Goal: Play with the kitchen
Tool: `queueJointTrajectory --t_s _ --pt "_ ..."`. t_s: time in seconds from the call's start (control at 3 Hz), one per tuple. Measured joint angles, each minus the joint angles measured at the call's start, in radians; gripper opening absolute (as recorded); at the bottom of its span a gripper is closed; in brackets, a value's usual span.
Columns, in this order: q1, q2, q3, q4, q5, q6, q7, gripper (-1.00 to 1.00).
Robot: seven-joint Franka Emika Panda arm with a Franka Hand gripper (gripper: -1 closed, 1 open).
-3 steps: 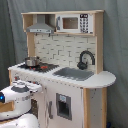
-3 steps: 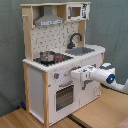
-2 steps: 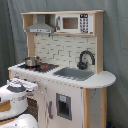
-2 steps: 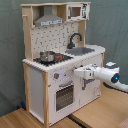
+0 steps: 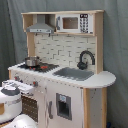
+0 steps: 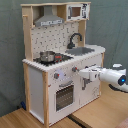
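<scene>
The arm has moved sideways along the kitchen's front over the last second, its white body now smaller at the first exterior view's left edge.

In the first exterior view, the kitchen (image 5: 65, 75) stands upright against a grey curtain, filling most of the frame. A small pot (image 5: 32, 61) sits on the stove, the black faucet (image 5: 85, 59) arches over the grey sink (image 5: 74, 73), and the microwave (image 5: 74, 23) sits up beside the hood (image 5: 41, 25). The arm (image 5: 11, 100) crowds in low, level with the knobs, presumably because those are the parts to play with.

In the second exterior view, the kitchen (image 6: 62, 65) stands on a wooden bench (image 6: 95, 117). The end effector (image 6: 82, 72) reaches in from the second exterior view's right, its tip just beside the knobs (image 6: 74, 69) above the oven door (image 6: 64, 96); I cannot tell whether it touches one, nor whether its fingers are apart or together
</scene>
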Motion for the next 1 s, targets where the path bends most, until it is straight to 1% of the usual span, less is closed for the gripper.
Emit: queueJointTrajectory --t_s 0.33,0.67,1.0 --pt "0.051 0.0 -0.051 0.002 0.0 -0.067 -0.022 1.0" --pt "0.051 0.001 -0.136 0.019 0.0 -0.078 -0.105 1.0" --pt "0.043 0.016 -0.217 0.039 -0.001 -0.08 -0.187 1.0"
